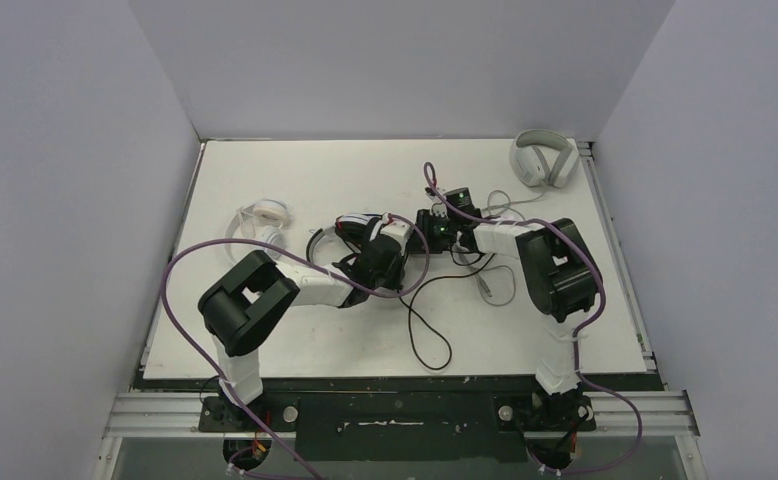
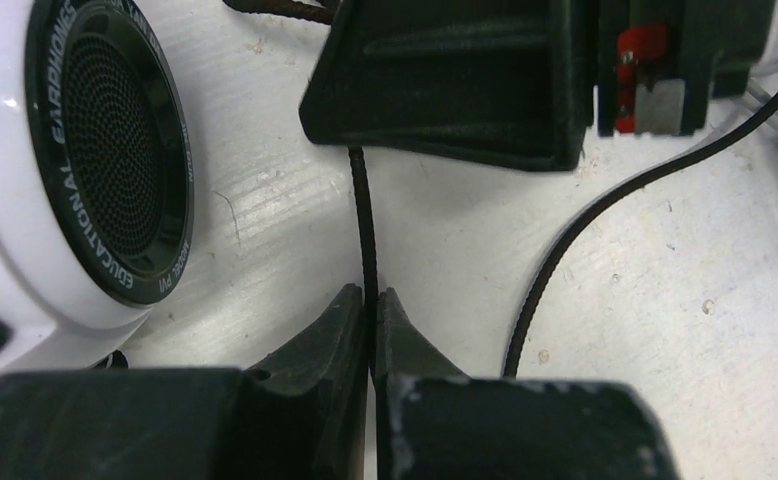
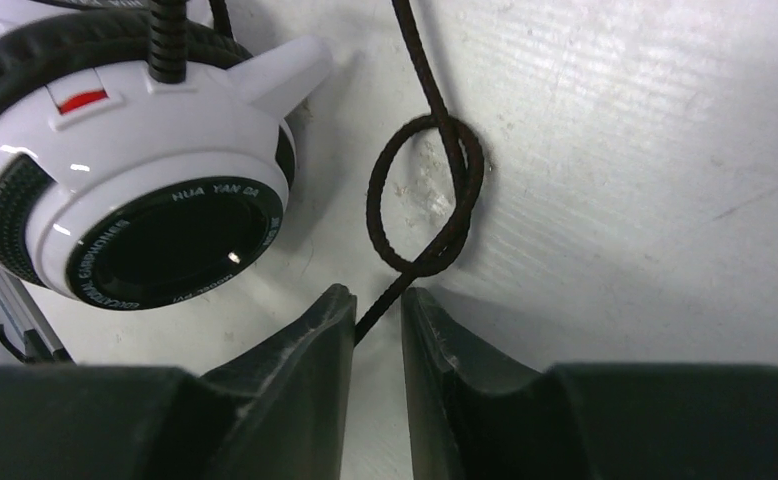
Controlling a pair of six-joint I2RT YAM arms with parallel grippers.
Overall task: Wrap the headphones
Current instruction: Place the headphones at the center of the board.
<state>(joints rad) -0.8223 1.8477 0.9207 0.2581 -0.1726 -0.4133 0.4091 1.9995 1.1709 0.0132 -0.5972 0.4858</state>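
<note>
The left gripper [image 2: 370, 305] pinches a braided black cable [image 2: 364, 210] between its black fingers. The cable runs straight up under a black wedge-shaped plastic block [image 2: 445, 80]. A glossy white plastic earcup [image 2: 105, 150] with a round black mesh grille lies at left. A thin smooth black wire [image 2: 565, 240] curves across the white tabletop [image 2: 665, 330] at right.

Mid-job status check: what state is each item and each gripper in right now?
Left gripper: shut on the black cable.
Right gripper: slightly open, black cable running through the gap.
Black cable: unwrapped, one small loop, rest trailing loose over the table.
Black-and-white headset: lying on the table, not held.
White on-ear pair: lying at left, untouched.
Grey over-ear pair: far right corner, untouched.
</note>
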